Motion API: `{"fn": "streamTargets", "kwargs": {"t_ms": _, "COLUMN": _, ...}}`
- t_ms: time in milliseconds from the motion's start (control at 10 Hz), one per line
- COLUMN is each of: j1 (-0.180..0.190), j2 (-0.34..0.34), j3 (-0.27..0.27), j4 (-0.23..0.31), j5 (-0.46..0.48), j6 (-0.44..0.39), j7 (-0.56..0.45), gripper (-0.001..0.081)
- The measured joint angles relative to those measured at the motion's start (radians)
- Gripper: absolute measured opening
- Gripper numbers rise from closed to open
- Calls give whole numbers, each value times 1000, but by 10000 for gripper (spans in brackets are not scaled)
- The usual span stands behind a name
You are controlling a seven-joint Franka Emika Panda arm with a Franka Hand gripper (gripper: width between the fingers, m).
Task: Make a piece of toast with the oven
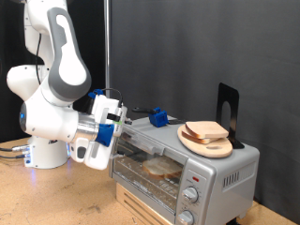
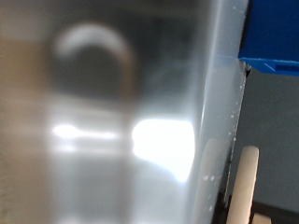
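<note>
Toast (image 1: 161,169) lies inside the oven (image 1: 211,169), behind the glass door, lower centre of frame. More slices sit on the plate (image 1: 208,145) on top. My gripper (image 1: 116,131) is at the oven's left end; jaws open. Step, I judge: working the door, which needs a square approach.

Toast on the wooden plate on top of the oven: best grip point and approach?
Probably from above, fingers closing across opposite crust edges of the top slice. It lies flat on the round wooden plate atop the oven, so only the edges are free. The black stand limits approach from behind. The gripper is at the oven's front.
</note>
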Motion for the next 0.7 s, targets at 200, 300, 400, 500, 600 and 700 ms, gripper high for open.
{"fn": "streamTargets", "kwargs": {"t_ms": 200, "j1": -41, "j2": -1, "j3": -42, "j4": 3, "j5": -54, "j6": -28, "j7": 17, "gripper": 808}}
{"fn": "streamTargets", "kwargs": {"t_ms": 300, "j1": -58, "j2": -5, "j3": -49, "j4": 3, "j5": -67, "j6": -28, "j7": 17, "gripper": 808}}
{"fn": "streamTargets", "kwargs": {"t_ms": 400, "j1": -58, "j2": -5, "j3": -45, "j4": 2, "j5": -67, "j6": -29, "j7": 17, "gripper": 808}}
{"fn": "streamTargets", "kwargs": {"t_ms": 500, "j1": -59, "j2": -5, "j3": -47, "j4": 7, "j5": -101, "j6": -69, "j7": 36, "gripper": 808}}
{"fn": "streamTargets", "kwargs": {"t_ms": 600, "j1": -62, "j2": -5, "j3": -53, "j4": 20, "j5": -130, "j6": -110, "j7": 48, "gripper": 808}}
{"fn": "streamTargets", "kwargs": {"t_ms": 700, "j1": -70, "j2": -3, "j3": -61, "j4": 43, "j5": -148, "j6": -133, "j7": 58, "gripper": 808}}
